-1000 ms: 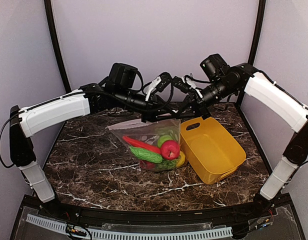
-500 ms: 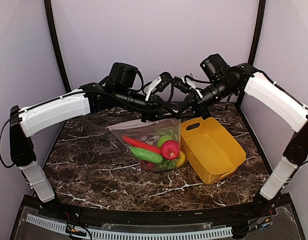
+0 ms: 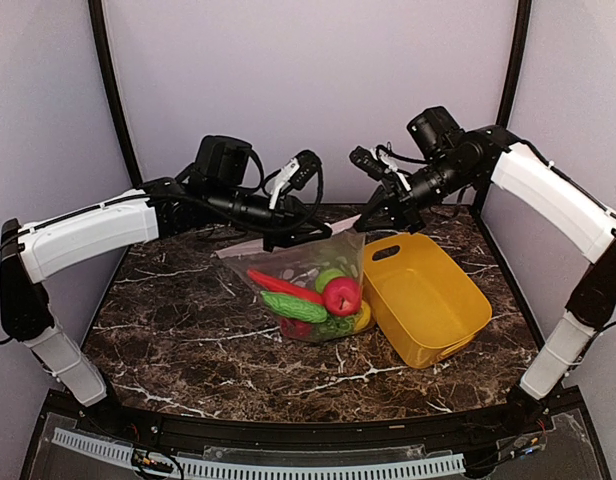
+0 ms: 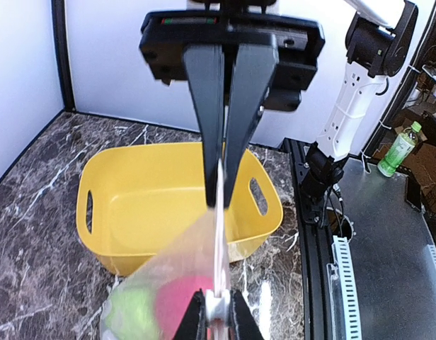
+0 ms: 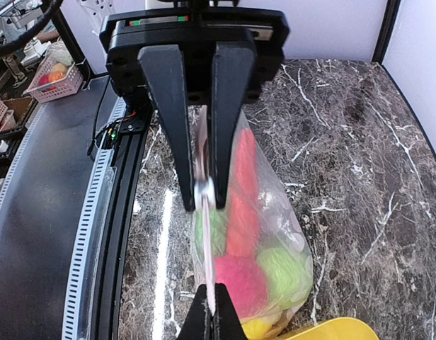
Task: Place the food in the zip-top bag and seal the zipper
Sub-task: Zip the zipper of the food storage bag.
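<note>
The zip-top bag (image 3: 293, 268) hangs between both grippers, its bottom on the marble table. The food (image 3: 340, 297) is inside it: red, green and yellow toy pieces, also seen in the right wrist view (image 5: 253, 273). My left gripper (image 3: 318, 232) is shut on a white slider on the zipper (image 4: 218, 262) at the bag's mouth. My right gripper (image 3: 368, 222) is shut on the mouth edge at the bag's right end, near the yellow tub. In the right wrist view the pink zipper (image 5: 206, 262) runs straight from my right gripper (image 5: 216, 315) to the left one.
The yellow tub (image 3: 428, 300) stands empty just right of the bag, almost touching it; it fills the middle of the left wrist view (image 4: 154, 191). The table's black front rail (image 3: 288, 435) and dark corner posts frame the workspace.
My left gripper has slid leftward along the bag's mouth, away from my right gripper, and the left arm has drawn back. The right gripper and the bag stay about where they were.
</note>
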Robot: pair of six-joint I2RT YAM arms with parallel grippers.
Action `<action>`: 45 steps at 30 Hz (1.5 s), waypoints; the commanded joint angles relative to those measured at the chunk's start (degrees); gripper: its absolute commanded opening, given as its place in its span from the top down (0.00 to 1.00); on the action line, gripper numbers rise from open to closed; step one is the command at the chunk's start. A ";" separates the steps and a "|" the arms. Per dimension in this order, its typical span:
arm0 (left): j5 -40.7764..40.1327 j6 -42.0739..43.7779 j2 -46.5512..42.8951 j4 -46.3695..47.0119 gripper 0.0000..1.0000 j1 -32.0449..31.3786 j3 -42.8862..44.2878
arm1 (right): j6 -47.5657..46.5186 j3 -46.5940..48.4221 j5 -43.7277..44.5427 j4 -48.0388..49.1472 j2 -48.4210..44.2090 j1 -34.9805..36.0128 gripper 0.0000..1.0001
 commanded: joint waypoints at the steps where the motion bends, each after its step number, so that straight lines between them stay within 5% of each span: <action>1: -2.97 0.39 -7.10 -4.40 0.97 2.65 -7.86 | -0.16 0.20 -2.26 1.18 -1.53 -4.65 1.00; 18: -14.44 3.20 -25.78 -11.59 0.98 4.99 -26.91 | 0.16 -4.05 -1.15 4.11 -2.75 -10.13 1.00; 32: -17.93 4.66 -28.07 -13.62 0.98 6.18 -28.63 | 0.82 -4.54 -0.65 4.39 -2.48 -10.13 1.00; 40: -19.37 2.35 -24.67 -6.93 0.93 6.25 -26.19 | 2.03 -2.91 -2.06 4.91 0.42 -10.13 1.00; 42: -20.10 2.51 -22.91 -6.64 0.88 6.27 -24.59 | 2.29 -1.35 -2.20 4.74 1.74 -10.13 1.00; 44: -21.90 2.57 -21.56 -6.25 0.72 6.31 -23.62 | 2.39 0.00 -1.63 4.70 2.63 -10.13 0.99; 45: -22.80 2.65 -20.88 -6.09 0.64 6.33 -23.35 | 2.58 0.67 -1.30 4.66 3.08 -10.18 0.90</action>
